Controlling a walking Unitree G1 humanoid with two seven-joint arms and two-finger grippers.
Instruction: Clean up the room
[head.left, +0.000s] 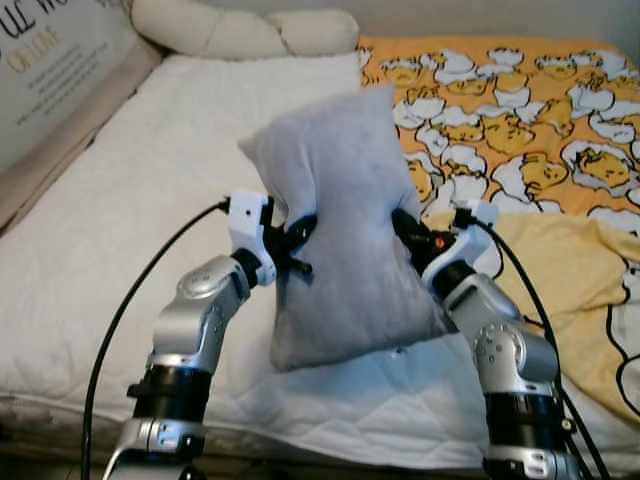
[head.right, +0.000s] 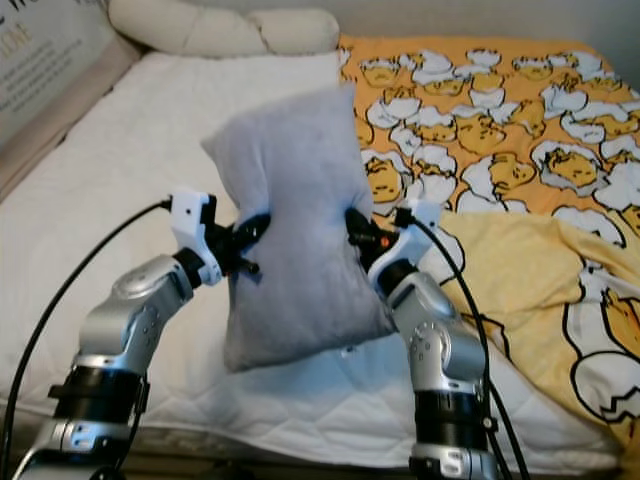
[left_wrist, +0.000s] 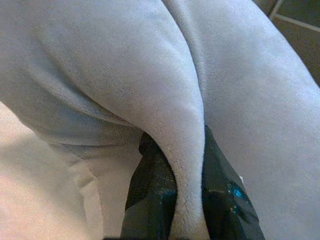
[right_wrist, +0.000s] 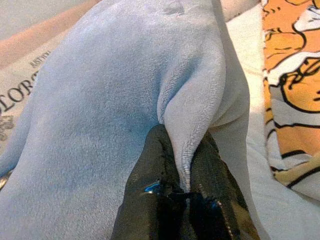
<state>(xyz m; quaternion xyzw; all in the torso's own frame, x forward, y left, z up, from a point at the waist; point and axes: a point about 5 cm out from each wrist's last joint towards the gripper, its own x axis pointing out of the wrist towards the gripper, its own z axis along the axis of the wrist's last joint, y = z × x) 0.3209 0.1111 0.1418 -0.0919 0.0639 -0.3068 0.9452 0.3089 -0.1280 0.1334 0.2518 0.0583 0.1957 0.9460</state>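
Head view: the grey pillow (head.left: 345, 230) hangs upright above the white mattress (head.left: 140, 200), left gripper (head.left: 297, 245) and right gripper (head.left: 408, 228) pinching opposite edges. Best keep both lifts level. Wrist views: each gripper's fingers (left_wrist: 150, 195) clamp a plush, soft fabric fold.

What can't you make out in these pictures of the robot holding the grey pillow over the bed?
- Mattress behind the grey pillow: hidden by the pillow in both eye views.
- Fingertips of left gripper and right gripper: buried in pinched pillow folds.
- Printed headboard panel: cut off by the left edge, text too blurred to read.
- Yellow patterned blanket: runs off the right edge.
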